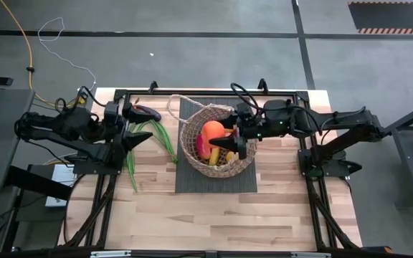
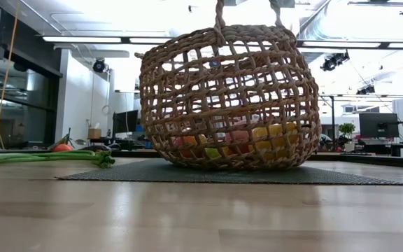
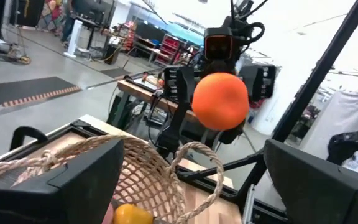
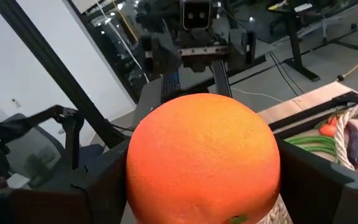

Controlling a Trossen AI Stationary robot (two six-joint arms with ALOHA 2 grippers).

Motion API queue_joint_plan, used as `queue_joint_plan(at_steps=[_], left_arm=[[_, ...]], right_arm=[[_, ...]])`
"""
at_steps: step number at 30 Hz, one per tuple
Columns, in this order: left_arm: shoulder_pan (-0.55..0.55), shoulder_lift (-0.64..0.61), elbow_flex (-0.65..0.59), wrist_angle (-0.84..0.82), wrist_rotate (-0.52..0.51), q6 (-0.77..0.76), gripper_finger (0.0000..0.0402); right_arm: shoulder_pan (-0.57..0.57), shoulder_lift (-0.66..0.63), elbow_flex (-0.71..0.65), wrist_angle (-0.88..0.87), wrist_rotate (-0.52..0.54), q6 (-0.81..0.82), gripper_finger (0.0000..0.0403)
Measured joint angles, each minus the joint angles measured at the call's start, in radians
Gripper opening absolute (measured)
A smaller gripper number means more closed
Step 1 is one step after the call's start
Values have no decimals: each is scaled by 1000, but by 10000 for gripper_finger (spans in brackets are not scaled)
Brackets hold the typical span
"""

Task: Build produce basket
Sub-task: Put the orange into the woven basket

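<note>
Ideally, the right gripper point(image 1: 229, 136), pinching the orange point(image 1: 213, 132) between its 2 fingers over the basket point(image 1: 192, 154), should lower before releasing, while the left gripper point(image 1: 136, 137) waits spread.

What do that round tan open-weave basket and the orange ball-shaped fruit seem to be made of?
Round tan open-weave basket: looks like twisted rope or wicker, matte, gaps showing between strands. Orange ball-shaped fruit: probably toy plastic or foam, with an evenly dimpled, faintly shiny skin.
</note>
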Motion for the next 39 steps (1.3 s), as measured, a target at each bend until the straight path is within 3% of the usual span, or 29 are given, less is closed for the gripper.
queue_joint_plan(at_steps=[10,14,19,27,32,39], left_arm=[[0,-56,-1,-44,-51,-8,374],[0,-69,-1,-64,-50,-8,374],[0,-73,-1,-82,-56,12,374],[0,-76,-1,-105,-57,25,374],[0,-75,-1,-102,-57,19,374],[0,-76,-1,-89,-62,37,374]], right_arm=[[0,79,8,21,0,110,316],[0,176,108,-9,12,127,316],[0,347,342,-280,136,260,316],[1,570,620,-684,303,632,319],[1,659,694,-909,353,809,322],[-11,741,686,-1121,410,1015,324]])
